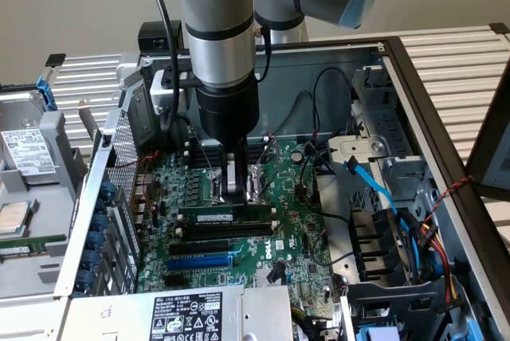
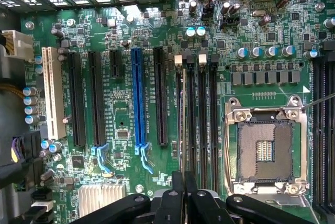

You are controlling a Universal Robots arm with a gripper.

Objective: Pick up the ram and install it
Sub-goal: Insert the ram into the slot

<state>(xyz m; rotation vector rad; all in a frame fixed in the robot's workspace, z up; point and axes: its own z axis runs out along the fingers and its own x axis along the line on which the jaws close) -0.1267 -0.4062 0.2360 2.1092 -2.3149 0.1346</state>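
The ram (image 1: pixel 211 218) stands on edge on the motherboard (image 1: pixel 303 233), in the outermost of 4 memory slots (image 2: pixel 202 124), between the CPU socket (image 2: pixel 264 150) and the expansion slots (image 1: pixel 199 261), the gripper (image 1: pixel 236 194) directly above. The power supply (image 1: pixel 199 313) lies before them, the drive cage (image 1: pixel 382 253) at the exterior view's right.

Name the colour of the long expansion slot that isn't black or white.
The slot is blue; the wrist view shows it best.
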